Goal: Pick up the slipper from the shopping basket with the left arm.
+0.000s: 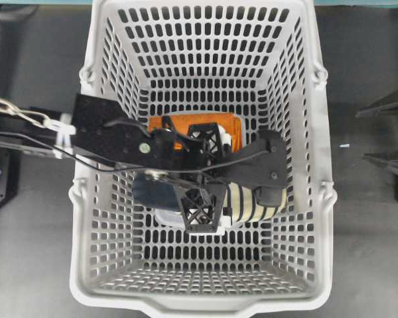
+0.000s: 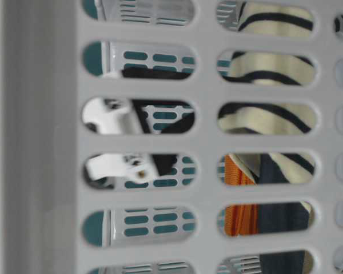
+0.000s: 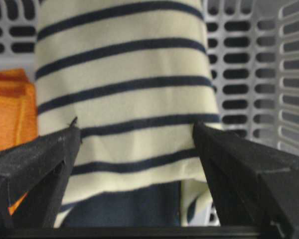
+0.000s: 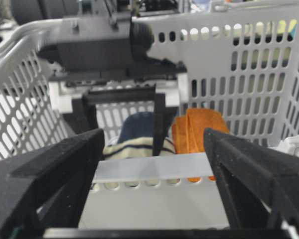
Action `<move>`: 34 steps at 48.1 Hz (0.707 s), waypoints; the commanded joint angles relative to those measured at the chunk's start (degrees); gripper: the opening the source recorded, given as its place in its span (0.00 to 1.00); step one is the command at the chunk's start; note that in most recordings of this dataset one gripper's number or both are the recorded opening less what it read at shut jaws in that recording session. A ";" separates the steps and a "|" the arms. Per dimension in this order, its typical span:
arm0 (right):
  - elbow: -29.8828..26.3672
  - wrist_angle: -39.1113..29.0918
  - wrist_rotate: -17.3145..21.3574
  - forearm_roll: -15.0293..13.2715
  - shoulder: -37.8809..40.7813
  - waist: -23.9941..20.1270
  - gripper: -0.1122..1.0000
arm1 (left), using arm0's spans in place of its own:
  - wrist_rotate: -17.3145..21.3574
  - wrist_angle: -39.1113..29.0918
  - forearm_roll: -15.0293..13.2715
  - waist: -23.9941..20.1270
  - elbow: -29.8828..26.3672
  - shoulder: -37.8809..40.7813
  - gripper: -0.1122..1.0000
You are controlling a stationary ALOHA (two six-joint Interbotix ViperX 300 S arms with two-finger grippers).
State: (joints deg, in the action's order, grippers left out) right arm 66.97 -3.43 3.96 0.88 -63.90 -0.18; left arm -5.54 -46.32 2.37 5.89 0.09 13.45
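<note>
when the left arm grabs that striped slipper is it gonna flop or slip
The cream, navy-striped fabric slipper looks soft, so it probably sags. Cloth likely grips the open left gripper fingers well. Probably light.

shopping basket (image 1: 99, 218): light-grey moulded plastic, smooth, slight sheen, slotted walls and floor. slipper (image 3: 124, 94): soft knit-looking cloth, matt, cream with navy stripes; navy part likewise matt fabric. orange cloth (image 4: 197, 130): folded matt textile. left gripper (image 3: 137, 149): matt black fingers, rough grainy faces. left arm (image 1: 113, 136): flat black plates, dull finish.
</note>
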 commanded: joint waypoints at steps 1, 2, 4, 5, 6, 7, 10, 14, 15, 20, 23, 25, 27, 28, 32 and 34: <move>-0.79 0.18 -0.09 0.18 0.35 -0.09 0.79 | 0.18 0.00 0.18 0.09 -0.44 0.97 0.92; -0.79 0.18 -0.09 0.26 0.35 -0.09 0.79 | 0.26 0.00 0.26 0.09 -0.35 1.14 0.92; -0.70 0.18 -0.09 0.18 0.35 -0.09 0.79 | 0.26 0.00 0.26 0.09 -0.26 1.67 0.92; -0.62 0.26 -0.09 0.18 0.35 -0.18 0.79 | 0.35 -0.09 0.26 0.09 -0.18 1.76 0.92; -0.62 0.18 -0.09 0.18 0.35 -0.18 0.79 | 0.35 0.00 0.18 0.00 -0.18 1.93 0.92; -0.53 0.18 -0.09 0.18 0.35 -0.09 0.79 | 0.35 0.00 0.18 0.00 -0.09 2.11 0.92; -0.53 0.18 -0.09 0.26 0.35 -0.09 0.79 | 0.35 -0.09 0.18 0.00 0.00 2.46 0.91; -0.44 0.18 -0.09 0.18 0.35 -0.09 0.79 | 0.26 -0.18 0.18 0.09 0.35 2.55 0.89; -0.44 0.18 -0.09 0.26 0.35 -0.09 0.79 | 0.26 -0.09 0.18 0.09 0.53 2.55 0.87; -0.44 0.18 -0.09 0.26 0.35 -0.09 0.79 | 0.26 -0.35 0.18 0.18 0.97 2.29 0.70; -0.44 0.18 -0.09 0.18 0.35 -0.09 0.79 | 0.35 -1.05 0.18 0.26 0.88 2.20 0.54; -0.44 0.18 -0.09 0.18 0.35 -0.09 0.79 | 0.53 -1.67 0.26 0.26 0.35 2.02 0.44; -0.44 0.18 -0.09 0.18 0.35 -0.09 0.79 | 0.88 -2.29 0.18 0.26 -0.18 1.49 0.35; -0.44 0.18 -0.09 0.18 0.35 -0.09 0.79 | 0.88 -2.64 0.18 0.35 -0.53 1.14 0.30; -0.44 0.18 -0.09 0.18 0.35 -0.18 0.78 | 1.14 -4.13 0.26 0.26 -2.37 -0.18 0.16; -0.44 0.18 -0.09 0.18 0.35 -0.09 0.78 | 1.23 -5.19 0.26 0.26 -3.60 -0.88 0.15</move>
State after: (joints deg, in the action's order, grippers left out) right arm 67.06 -3.43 3.96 0.88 -63.90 -0.18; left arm -4.48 -50.19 2.46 5.98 -0.70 15.21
